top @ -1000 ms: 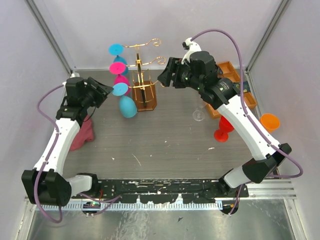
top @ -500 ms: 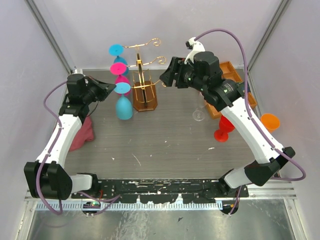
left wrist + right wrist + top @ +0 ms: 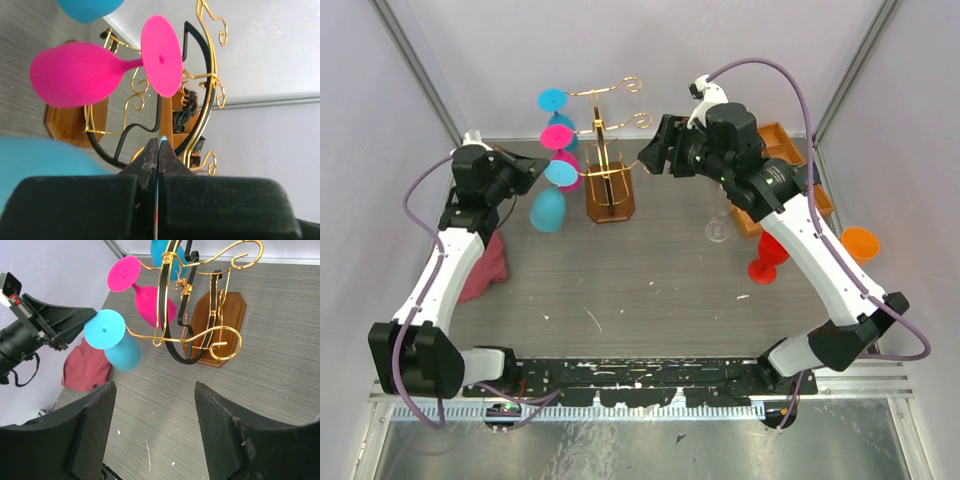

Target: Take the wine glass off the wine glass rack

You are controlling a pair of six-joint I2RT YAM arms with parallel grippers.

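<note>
Grey tabletop (image 3: 650, 280), left tool (image 3: 537, 168) clenched on blue wine glass (image 3: 548, 210) foot, glass at wine glass rack (image 3: 609, 197) arm tip, right tool (image 3: 652, 157) released nr rack

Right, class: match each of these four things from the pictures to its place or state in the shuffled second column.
1 left gripper
2 right gripper
3 pink wine glass
4 red cloth

A hangs on the wine glass rack
B open, holding nothing
C lies on the table
D shut on the foot of the lower blue wine glass

Pairs: 1-D, 2-B, 3-A, 4-C
</note>
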